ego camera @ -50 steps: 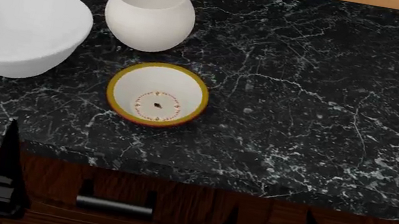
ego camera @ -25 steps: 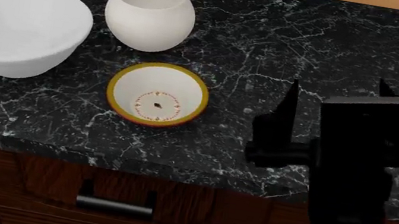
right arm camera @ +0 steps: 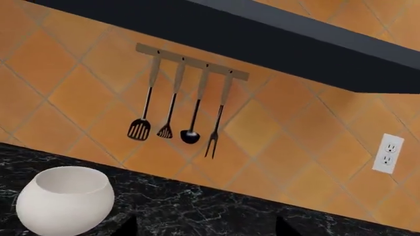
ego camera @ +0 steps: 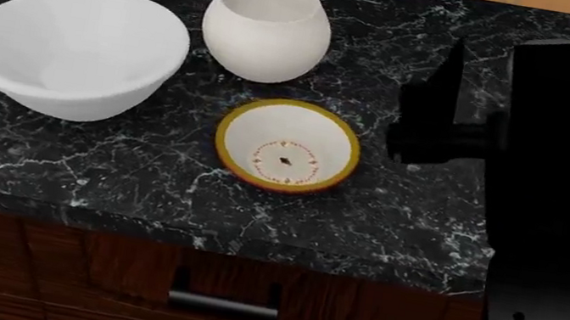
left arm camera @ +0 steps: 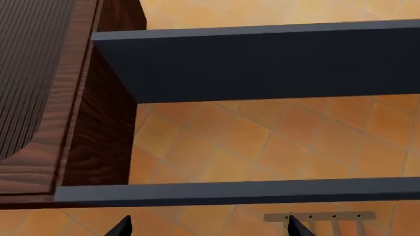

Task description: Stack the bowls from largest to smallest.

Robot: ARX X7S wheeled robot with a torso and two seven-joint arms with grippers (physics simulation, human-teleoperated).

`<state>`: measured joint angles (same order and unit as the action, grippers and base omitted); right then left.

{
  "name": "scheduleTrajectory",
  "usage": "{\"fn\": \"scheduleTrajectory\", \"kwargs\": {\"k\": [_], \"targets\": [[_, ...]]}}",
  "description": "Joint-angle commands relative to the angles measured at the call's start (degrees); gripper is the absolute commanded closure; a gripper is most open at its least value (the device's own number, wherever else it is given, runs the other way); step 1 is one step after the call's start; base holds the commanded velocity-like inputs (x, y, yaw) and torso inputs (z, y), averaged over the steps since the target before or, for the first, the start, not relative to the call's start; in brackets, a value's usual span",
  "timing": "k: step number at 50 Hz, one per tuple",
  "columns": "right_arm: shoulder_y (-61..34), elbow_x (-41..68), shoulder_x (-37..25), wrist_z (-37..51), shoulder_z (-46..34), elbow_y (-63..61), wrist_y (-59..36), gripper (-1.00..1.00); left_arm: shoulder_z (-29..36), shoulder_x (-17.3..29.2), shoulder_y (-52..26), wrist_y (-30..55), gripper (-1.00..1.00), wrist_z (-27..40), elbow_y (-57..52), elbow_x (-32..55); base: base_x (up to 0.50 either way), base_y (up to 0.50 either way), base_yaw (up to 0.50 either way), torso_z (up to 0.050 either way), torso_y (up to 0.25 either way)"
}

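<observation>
Three bowls stand on the black marble counter (ego camera: 423, 233). The wide shallow plain white bowl (ego camera: 73, 49) is at the left. The deep rounded cream-white bowl (ego camera: 268, 28) is behind, also in the right wrist view (right arm camera: 64, 204). The small bowl with yellow rim and red-dotted ring (ego camera: 286, 156) is in front. My right gripper (ego camera: 467, 94) hangs above the counter, to the right of the bowls, open and empty (right arm camera: 204, 228). My left gripper (left arm camera: 206, 227) is open and empty, out of the head view, facing wall shelves.
A drawer handle (ego camera: 221, 306) shows under the counter's front edge. On the tiled wall hang a rack of utensils (right arm camera: 190, 105) and an outlet (right arm camera: 387, 153). Dark shelves (left arm camera: 262, 64) and a wooden cabinet (left arm camera: 85, 123) are up by the left gripper.
The head view has shifted, so the bowls sit further right in it. My right arm has risen from below the counter edge to above the counter. The left gripper left the head view.
</observation>
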<state>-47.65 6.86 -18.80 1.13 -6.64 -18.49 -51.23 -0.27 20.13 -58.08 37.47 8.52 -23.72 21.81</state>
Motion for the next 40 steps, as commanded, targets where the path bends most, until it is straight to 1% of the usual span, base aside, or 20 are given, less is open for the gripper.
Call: {"fn": "scheduleTrajectory", "kwargs": {"k": [1, 15, 24, 33, 40], "targets": [[-0.55, 0.28, -0.20, -0.45, -0.83, 0.95, 0.13, -1.00, 0.55, 0.55, -1.42, 0.44, -1.00, 0.12, 0.08, -0.12, 0.00, 0.50, 0.00, 0.000, 0.000], [-0.63, 0.11, -0.57, -0.79, -2.70, 1.11, -0.29, -1.00, 0.52, 1.30, -0.74, 0.62, -1.00, 0.10, -0.79, 0.18, 0.00, 0.50, 0.00, 0.000, 0.000], [0.13, 0.36, -0.84, -0.67, -2.27, 0.95, 0.25, -1.00, 1.02, 1.28, -0.88, 0.85, -1.00, 0.33, -1.16, 0.22, 0.00, 0.48, 0.00, 0.000, 0.000], [0.74, 0.63, -0.86, -0.09, -1.46, 0.22, -0.17, -1.00, 1.16, 1.30, -0.43, 1.04, -1.00, 0.56, -1.46, 0.43, 0.00, 0.04, 0.00, 0.000, 0.000], [0.63, 0.81, -1.00, 0.09, -1.19, -0.39, -0.72, -1.00, 1.15, 1.37, -0.72, 1.62, -1.00, 0.80, -1.90, 0.78, 0.33, 0.00, 0.00, 0.000, 0.000]]}}
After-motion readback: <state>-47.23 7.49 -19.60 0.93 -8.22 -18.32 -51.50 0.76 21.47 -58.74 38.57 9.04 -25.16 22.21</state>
